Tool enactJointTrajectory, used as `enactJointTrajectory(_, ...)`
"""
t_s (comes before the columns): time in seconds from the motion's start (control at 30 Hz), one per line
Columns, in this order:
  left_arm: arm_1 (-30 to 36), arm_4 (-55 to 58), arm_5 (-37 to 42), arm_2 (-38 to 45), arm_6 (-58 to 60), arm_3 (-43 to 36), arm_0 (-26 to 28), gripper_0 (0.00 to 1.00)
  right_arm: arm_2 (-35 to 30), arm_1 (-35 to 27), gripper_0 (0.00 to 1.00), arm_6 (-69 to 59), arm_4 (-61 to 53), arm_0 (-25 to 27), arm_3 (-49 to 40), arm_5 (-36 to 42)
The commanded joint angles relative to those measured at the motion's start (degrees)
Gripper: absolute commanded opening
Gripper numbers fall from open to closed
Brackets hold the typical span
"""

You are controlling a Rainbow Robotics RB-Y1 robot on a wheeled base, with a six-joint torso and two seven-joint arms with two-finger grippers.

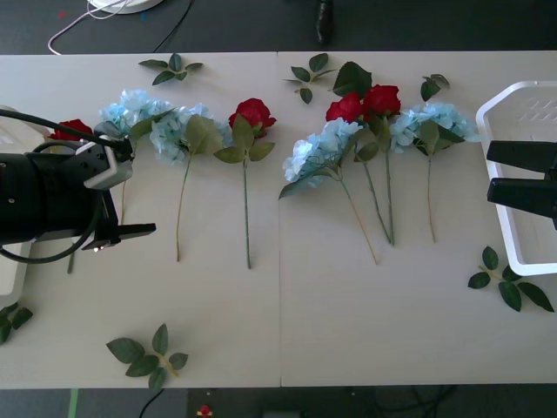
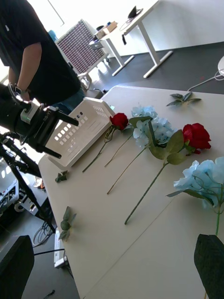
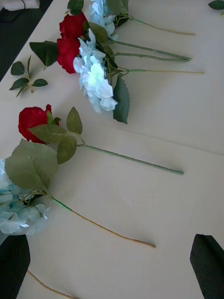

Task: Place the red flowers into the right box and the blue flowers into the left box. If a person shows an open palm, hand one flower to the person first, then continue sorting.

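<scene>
- Four red flowers are lying on the surface: one single rose near center-left, a touching pair toward one o'clock, and one at nine o'clock, partly hidden behind the left arm.
- Several blue flowers are lying among them, with clusters at ten o'clock, at center, and toward two o'clock; all stems are pointing toward six o'clock, likely so that either arm is reaching a bare stem without crushing a bloom.
- The left gripper is hovering at nine o'clock, just above the stems of the leftmost flowers; its jaws are spread and holding nothing, as the left wrist view is showing a dark fingertip at each corner with open surface between.
- The right gripper is waiting at three o'clock over the near rim of the right box, jaws spread and empty.
- The left box is sitting at the far left edge, with the leftmost rose lying beside it.
- A person is standing beyond that box, an arm hanging down; I am seeing no open palm, so sorting is seeming the step in hand.
- Both boxes are looking empty, so I am judging the task barely begun.
- Loose leaf sprigs are scattered around and are not for sorting.
</scene>
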Motion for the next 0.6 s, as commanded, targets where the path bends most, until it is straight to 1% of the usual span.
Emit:
enactJointTrajectory(0.03, -3.0, 0.2, -0.4, -0.6, -2.0, 0.2, 3.7, 1.0, -0.5, 1.0, 1.0, 1.3, -0.9, 1.1, -1.7, -0.5)
enactJointTrajectory(0.07, -3.5, 0.3, -1.8, -0.9, -2.2, 0.8, 3.7, 1.0, -0.1, 0.6, 1.0, 1.2, -0.8, 3.0, -0.8, -0.4)
enactJointTrajectory(0.2, -4.0, 0.2, -1.6, -1.0, -1.7, 1.4, 3.5, 1.0, -0.9, -0.6, 1.0, -1.4, -1.1, 3.1, -0.2, -0.6)
enactJointTrajectory(0.33, -3.5, 0.1, -0.5, 0.3, 4.1, 1.5, 2.5, 1.0, -1.3, -1.6, 1.0, -8.7, 1.2, 2.8, -0.2, -1.7)
enactJointTrajectory(0.43, -3.0, 0.0, 5.4, 3.5, 12.1, 1.6, -0.6, 1.0, -1.2, -2.3, 1.0, -17.3, 6.2, 1.7, -0.2, -2.3)
enactJointTrajectory(0.5, -2.0, -0.2, 10.9, 5.8, 21.2, 1.9, -3.6, 1.0, -0.7, -2.4, 1.0, -24.6, 11.1, 0.2, -0.2, -2.3)
enactJointTrajectory(0.53, -1.2, -0.4, 15.0, 6.7, 28.0, 2.4, -6.2, 1.0, 0.0, -2.7, 1.0, -30.0, 14.7, -1.2, -0.3, -2.3)
enactJointTrajectory(0.6, -0.6, -0.6, 18.8, 6.9, 34.5, 3.5, -9.0, 1.0, 1.1, -2.9, 1.0, -36.0, 18.5, -2.9, -0.3, -2.3)
